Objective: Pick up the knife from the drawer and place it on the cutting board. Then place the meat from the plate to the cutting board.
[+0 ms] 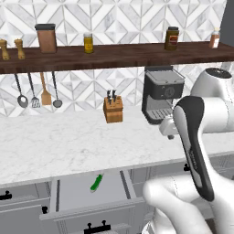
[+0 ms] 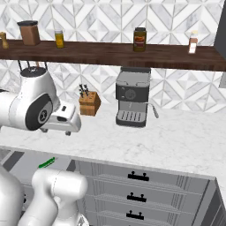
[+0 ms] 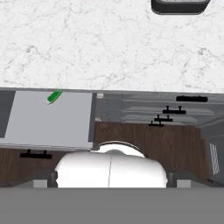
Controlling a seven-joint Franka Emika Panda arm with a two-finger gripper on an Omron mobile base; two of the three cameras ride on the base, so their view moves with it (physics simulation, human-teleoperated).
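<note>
We are starting the knife (image 1: 96,183) pickup from the open drawer (image 1: 77,189); it is lying below-left of our fingers, whose spread we cannot tell.

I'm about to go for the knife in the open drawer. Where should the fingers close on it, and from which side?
Grip the knife by its green handle, coming straight down from above. It lies flat on the floor of the open drawer, so no side is free to slide under, and the handle is its thickest part. Close the fingers across its width. The blade is too small to make out here.
</note>
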